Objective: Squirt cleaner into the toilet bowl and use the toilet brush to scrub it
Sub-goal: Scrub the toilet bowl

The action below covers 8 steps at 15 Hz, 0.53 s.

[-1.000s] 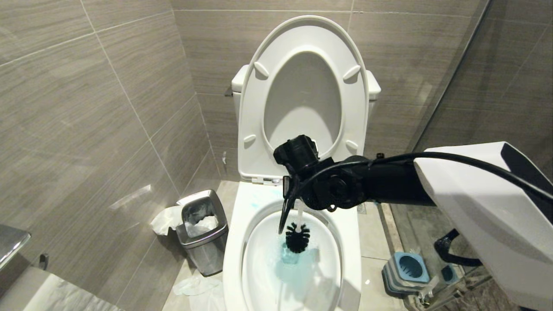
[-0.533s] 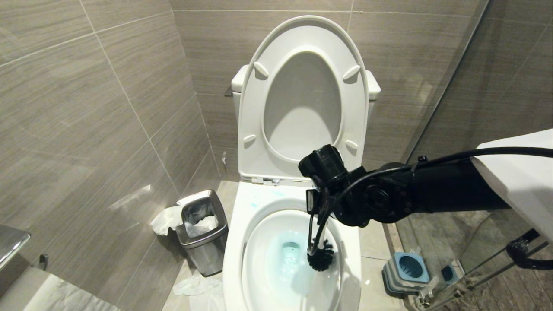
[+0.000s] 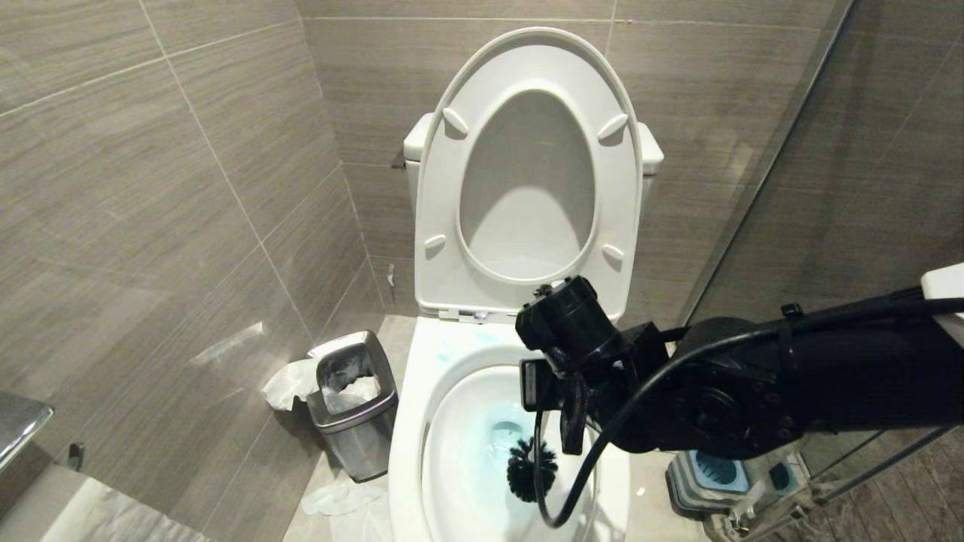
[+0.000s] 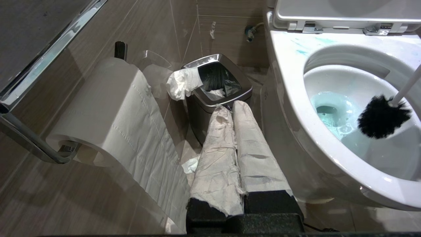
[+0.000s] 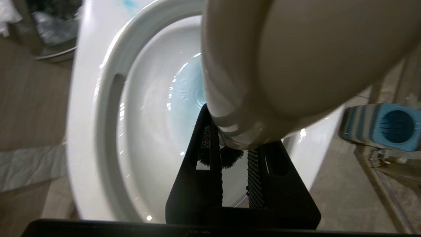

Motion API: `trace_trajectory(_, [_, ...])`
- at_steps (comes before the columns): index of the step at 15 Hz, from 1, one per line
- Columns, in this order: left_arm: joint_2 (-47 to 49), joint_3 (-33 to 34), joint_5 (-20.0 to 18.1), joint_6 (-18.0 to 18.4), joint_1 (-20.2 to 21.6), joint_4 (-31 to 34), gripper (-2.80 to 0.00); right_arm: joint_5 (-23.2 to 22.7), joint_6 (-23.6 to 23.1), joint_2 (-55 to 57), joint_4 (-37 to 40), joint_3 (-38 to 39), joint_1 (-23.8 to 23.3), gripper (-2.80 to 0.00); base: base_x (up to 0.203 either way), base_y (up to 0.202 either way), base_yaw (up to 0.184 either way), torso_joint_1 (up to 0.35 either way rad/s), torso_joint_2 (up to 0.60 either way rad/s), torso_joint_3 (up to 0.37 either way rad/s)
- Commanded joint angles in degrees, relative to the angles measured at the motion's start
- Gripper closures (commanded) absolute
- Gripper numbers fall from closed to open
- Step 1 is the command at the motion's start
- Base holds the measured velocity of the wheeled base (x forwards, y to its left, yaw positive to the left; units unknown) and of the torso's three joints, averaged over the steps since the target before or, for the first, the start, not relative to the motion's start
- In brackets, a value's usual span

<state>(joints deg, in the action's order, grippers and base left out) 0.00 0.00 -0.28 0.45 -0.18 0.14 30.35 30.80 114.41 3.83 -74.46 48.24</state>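
Toilet brush [image 4: 383, 116] inside the toilet bowl [image 3: 410, 421], long axis steeply tilted, dark bristle head down beside the blue-tinted cleaner [image 4: 332, 113] pool, white handle upward, clamped in right tool [image 5: 234, 154]; left tool [image 4: 234, 144] closed, parked by the waste bin [image 4: 215, 89].

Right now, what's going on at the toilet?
The right gripper is shut on the toilet brush, holding its bristle head down inside the toilet bowl. Blue cleaner tints the water, with streaks on the rim. The seat and lid are up. The left gripper is shut and idle, low beside the bowl near the waste bin.
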Motion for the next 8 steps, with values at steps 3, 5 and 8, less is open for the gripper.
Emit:
trace_trajectory(3, [0.01, 0.07, 0.00, -0.01, 0.01, -0.05, 0.00, 0.06, 2.77, 1.59, 0.04, 0.72, 7.89, 0.00, 0.000, 0.000, 0.000, 0.000, 0.00, 0.000])
trace_trajectory(5, [0.07, 0.08, -0.05, -0.01, 0.01, -0.05, 0.00, 0.08, 2.88, 4.91, -0.04, -2.31, 9.06, 0.00, 0.000, 0.000, 0.000, 0.000, 0.00, 0.000])
trace_trajectory(8, [0.00, 0.00, -0.08, -0.01, 0.01, 0.03, 0.00, 0.18, 2.52, 9.13, 0.50, -8.85, 9.31, 0.00, 0.000, 0.000, 0.000, 0.000, 0.00, 0.000])
